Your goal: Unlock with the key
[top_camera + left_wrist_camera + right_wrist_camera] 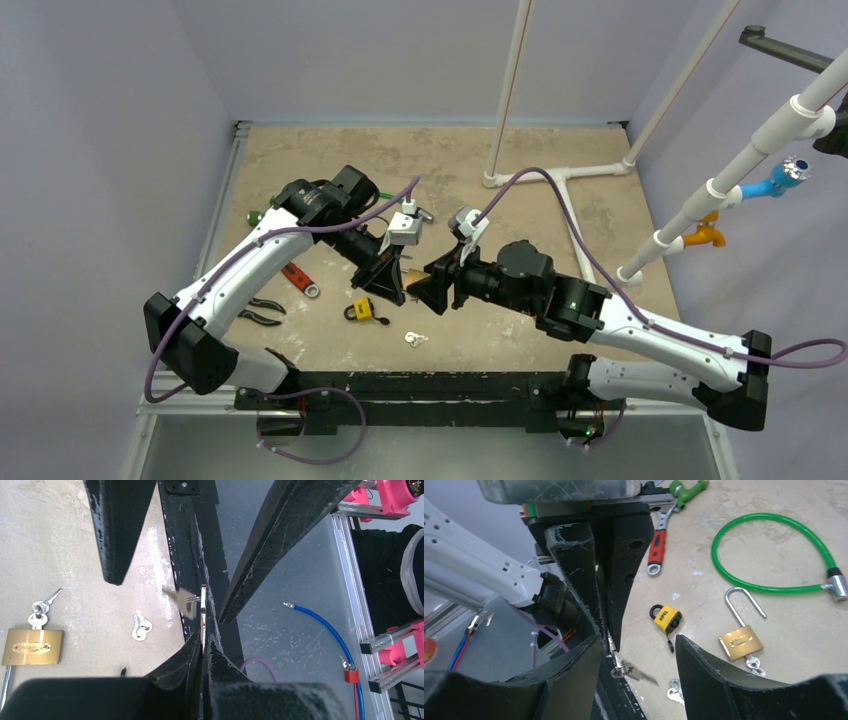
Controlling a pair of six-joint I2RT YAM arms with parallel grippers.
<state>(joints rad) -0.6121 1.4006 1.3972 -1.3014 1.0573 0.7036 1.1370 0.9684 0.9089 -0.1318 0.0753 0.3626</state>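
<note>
The key (pixel 203 611) is high up off the table. It's pinched edge-on in the left gripper (pixel 205 647), whose jaws are squeezed right down on it, and a spare key (pixel 640 674) dangles from it. The right gripper (pixel 636 645) has its jaws spread apart with a finger on either side of that key, gripping nothing. The padlock lies flat on the table (pixel 560 150), with a yellow lock (pixel 666 618) near it on the left arm's side and loose keys (pixel 414 339) between it and the arm bases.

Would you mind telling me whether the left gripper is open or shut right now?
Shut on the key: the fingers of the left gripper press together on its thin edge.
</note>
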